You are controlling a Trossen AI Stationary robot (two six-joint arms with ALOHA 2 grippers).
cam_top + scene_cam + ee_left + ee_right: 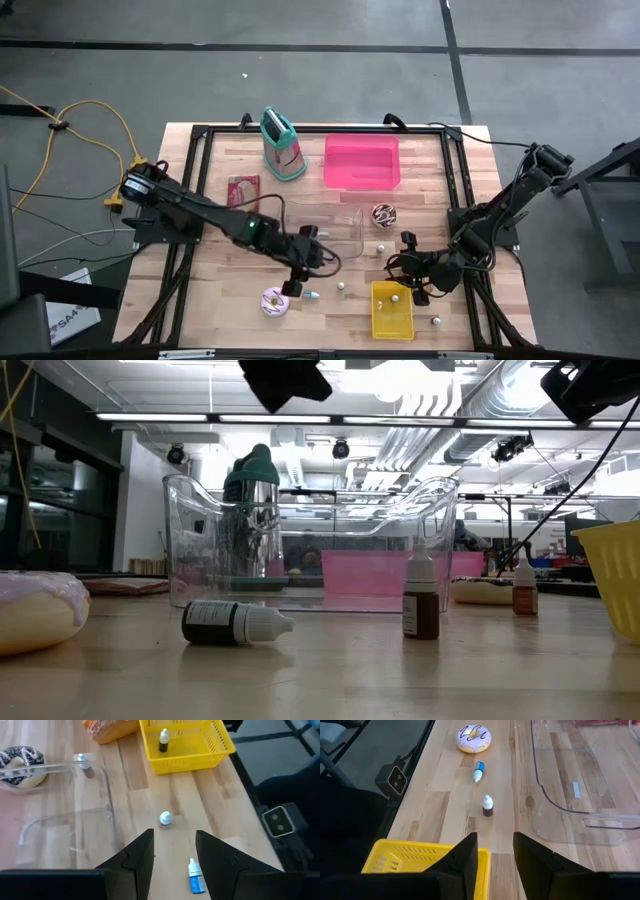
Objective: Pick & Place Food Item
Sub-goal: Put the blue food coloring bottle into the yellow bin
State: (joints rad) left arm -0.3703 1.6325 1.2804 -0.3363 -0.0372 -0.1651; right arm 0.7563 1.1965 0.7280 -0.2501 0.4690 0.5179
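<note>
A pink-frosted donut (274, 301) lies flat on the table near the front edge, also in the right wrist view (474, 737). A chocolate donut (384, 213) lies beside the clear tub (325, 226). A bread roll (110, 730) lies next to the yellow basket (392, 309). My left gripper (296, 287) hovers open just right of the pink donut; its fingers (174, 837) hold nothing. My right gripper (410, 272) hangs open over the basket's far edge, with nothing between its fingers (495, 840).
A blue dropper bottle (196, 877) lies on its side below my left fingers. A small bottle (488, 806) stands upright between the two grippers, and another (163, 741) stands in the basket. A pink bin (362, 162), a teal-and-silver jug (283, 145) and a red packet (243, 190) sit farther back.
</note>
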